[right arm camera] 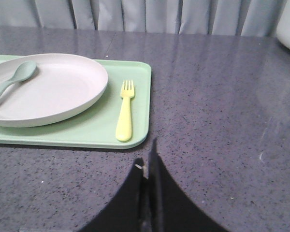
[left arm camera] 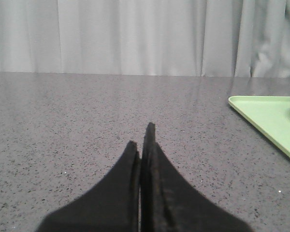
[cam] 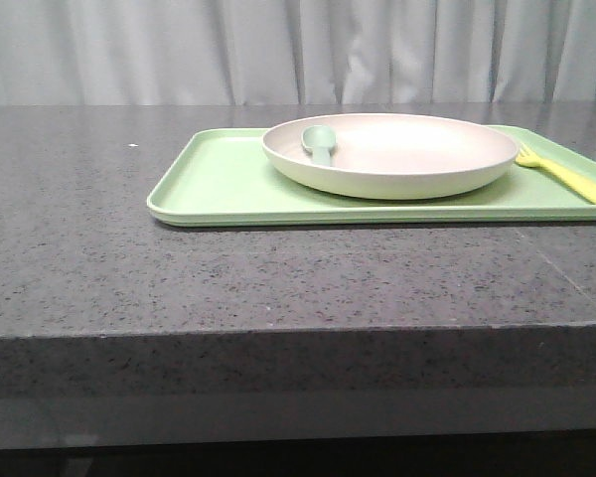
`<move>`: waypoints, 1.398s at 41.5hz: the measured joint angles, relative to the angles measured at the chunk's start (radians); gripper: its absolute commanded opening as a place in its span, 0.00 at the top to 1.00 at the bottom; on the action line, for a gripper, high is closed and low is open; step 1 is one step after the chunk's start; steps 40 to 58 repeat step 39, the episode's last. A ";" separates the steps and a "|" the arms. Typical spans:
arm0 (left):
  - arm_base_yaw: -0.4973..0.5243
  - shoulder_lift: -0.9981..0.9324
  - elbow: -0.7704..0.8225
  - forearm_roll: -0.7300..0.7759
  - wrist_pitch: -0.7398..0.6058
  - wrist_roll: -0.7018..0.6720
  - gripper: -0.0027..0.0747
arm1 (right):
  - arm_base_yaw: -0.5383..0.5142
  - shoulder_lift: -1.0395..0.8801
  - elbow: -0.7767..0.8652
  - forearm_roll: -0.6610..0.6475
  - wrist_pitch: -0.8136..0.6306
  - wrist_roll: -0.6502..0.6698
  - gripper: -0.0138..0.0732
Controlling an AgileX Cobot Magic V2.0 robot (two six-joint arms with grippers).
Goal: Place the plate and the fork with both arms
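The cream-pink plate (cam: pixel 397 154) rests on a light-green tray (cam: pixel 219 184) on the grey counter, and shows in the right wrist view as plate (right arm camera: pixel 53 92). A grey-green spoon (cam: pixel 320 142) lies inside the plate. The yellow fork (cam: pixel 566 174) lies on the tray just right of the plate, tines pointing away from me; the right wrist view shows this fork (right arm camera: pixel 125 111) too. My right gripper (right arm camera: pixel 147 154) is shut with nothing in it, over bare counter short of the tray's near corner. My left gripper (left arm camera: pixel 141 137) is shut and empty over the counter left of the tray (left arm camera: pixel 270 116). Neither gripper shows in the front view.
The grey speckled counter (cam: pixel 129 268) stretches left and in front of the tray, with its front edge near the camera. A grey curtain (cam: pixel 278 50) hangs behind. A white object's edge (right arm camera: pixel 289 24) shows at the far right in the right wrist view.
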 measured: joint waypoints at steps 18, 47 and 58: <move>0.000 0.000 0.000 0.000 0.000 0.000 0.99 | -0.004 -0.099 0.303 -0.001 -0.389 0.000 0.98; 0.000 0.000 0.000 0.000 0.000 0.000 0.99 | -0.004 -0.099 0.303 -0.001 -0.391 0.000 0.98; 0.000 0.000 0.000 0.000 0.000 0.000 0.99 | -0.004 -0.099 0.303 -0.001 -0.391 0.000 0.98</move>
